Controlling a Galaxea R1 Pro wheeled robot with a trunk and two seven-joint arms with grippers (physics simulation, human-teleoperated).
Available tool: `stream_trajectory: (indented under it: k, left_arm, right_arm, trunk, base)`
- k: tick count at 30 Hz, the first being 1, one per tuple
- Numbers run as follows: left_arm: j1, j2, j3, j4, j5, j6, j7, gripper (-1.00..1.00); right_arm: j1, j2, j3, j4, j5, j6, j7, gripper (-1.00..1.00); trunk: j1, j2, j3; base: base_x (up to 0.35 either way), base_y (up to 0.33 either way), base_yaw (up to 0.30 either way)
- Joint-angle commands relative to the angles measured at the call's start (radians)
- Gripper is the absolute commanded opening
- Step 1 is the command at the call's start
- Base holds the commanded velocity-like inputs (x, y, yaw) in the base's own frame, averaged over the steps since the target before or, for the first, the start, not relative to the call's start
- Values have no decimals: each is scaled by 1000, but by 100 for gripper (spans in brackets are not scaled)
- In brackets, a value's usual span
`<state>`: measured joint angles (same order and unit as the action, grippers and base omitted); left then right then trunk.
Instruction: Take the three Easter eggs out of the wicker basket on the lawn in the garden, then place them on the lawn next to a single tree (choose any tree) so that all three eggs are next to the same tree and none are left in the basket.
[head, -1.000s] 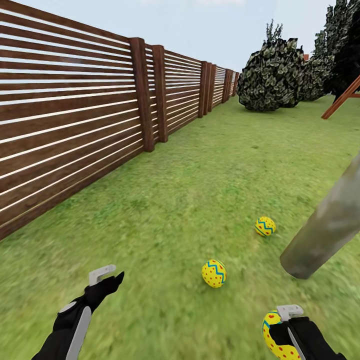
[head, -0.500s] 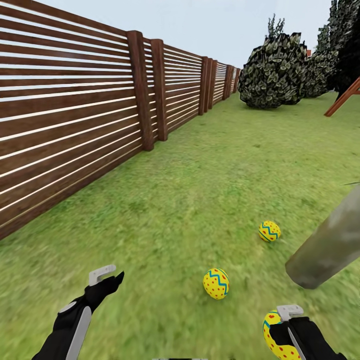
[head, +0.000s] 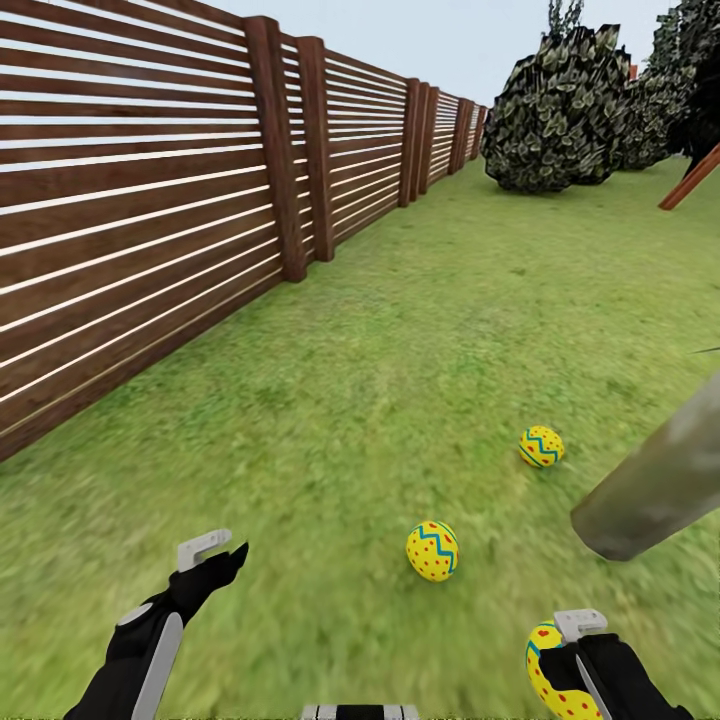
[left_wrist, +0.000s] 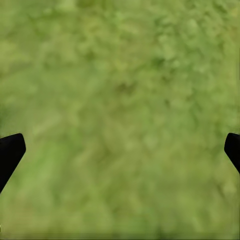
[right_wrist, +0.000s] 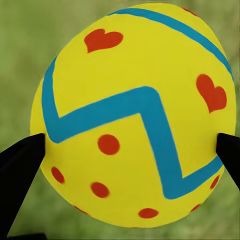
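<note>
My right gripper (head: 560, 668) is clamped on one Easter egg (right_wrist: 135, 115), my left gripper (left_wrist: 120, 150) hangs spread apart above the lawn (head: 420, 330), and two more eggs (head: 432, 550) (head: 541, 446) lie beside the tree trunk (head: 655, 490).

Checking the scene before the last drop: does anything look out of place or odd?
Nothing stands out. Two eggs lie intact on the lawn near the tree trunk; the right gripper holds the third egg, and the left gripper is open.
</note>
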<state>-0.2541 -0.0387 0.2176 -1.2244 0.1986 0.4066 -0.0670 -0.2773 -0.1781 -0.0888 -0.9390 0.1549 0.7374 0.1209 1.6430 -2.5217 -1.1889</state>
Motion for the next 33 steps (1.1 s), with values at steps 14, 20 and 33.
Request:
stream_trajectory:
  k: [14, 20, 33]
  left_arm:
    - [-1, -1, 3, -1, 5, 8, -5, 100]
    - [-1, -1, 4, -1, 5, 8, -5, 100]
    - [-1, 0, 4, -3, 5, 7, -5, 100]
  right_arm:
    - [0, 2, 0, -1, 11, 4, 10, -100]
    - [0, 2, 0, -1, 11, 5, 10, -100]
    - [0, 2, 0, -1, 11, 4, 10, -100]
  trunk:
    - [6, -4, -55]
    - [9, -5, -78]
    - [13, -7, -113]
  base:
    - [0, 0, 0]
    - [0, 0, 0]
    - [0, 0, 0]
